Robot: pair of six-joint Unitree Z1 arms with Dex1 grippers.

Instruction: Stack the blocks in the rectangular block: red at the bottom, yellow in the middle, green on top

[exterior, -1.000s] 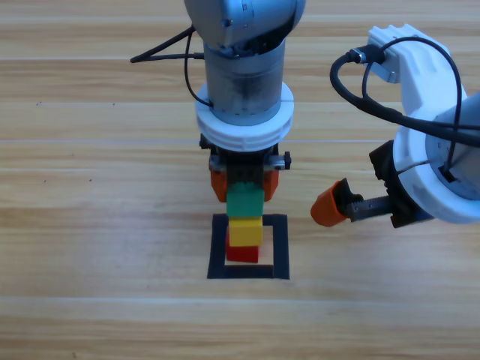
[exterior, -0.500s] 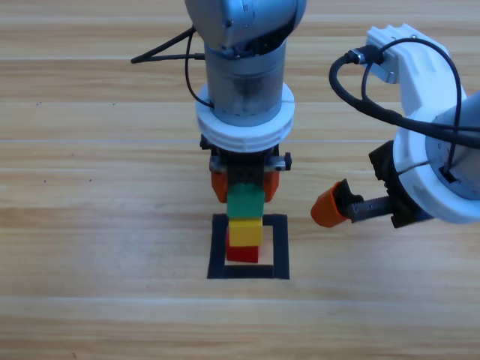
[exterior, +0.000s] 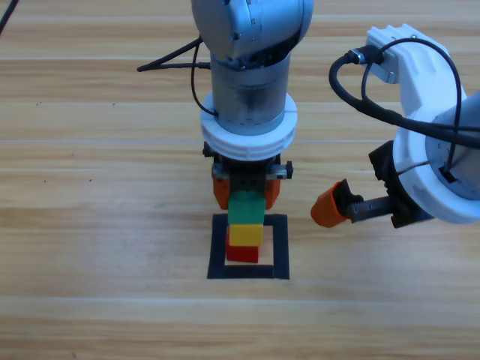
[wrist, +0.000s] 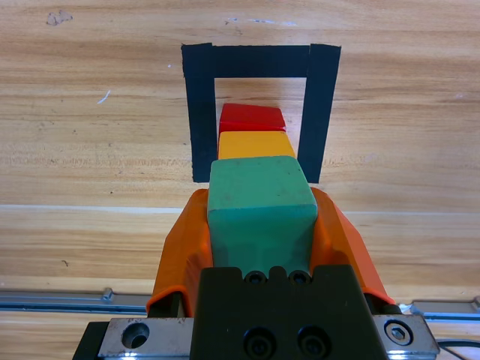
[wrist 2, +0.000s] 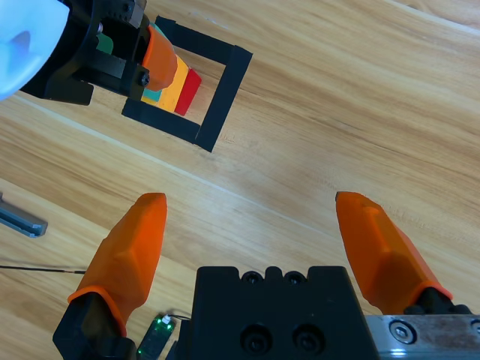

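Inside the rectangular block (exterior: 248, 247), red (exterior: 241, 254) sits on the counter (exterior: 90, 225) with yellow (exterior: 244, 235) on it. Left tool (exterior: 246, 189) still grips green (exterior: 246, 208), now a touch lower than half a second ago; whether green rests on yellow, cannot tell. Likely the release remains. Right tool (wrist 2: 255, 240) waits well off to the side, jaws spread, empty.

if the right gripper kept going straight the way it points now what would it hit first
Probably bare table: the right gripper, jaws open, aims at wood just beside the rectangular block. The stack and left gripper sit off to one side, though depth is unclear.
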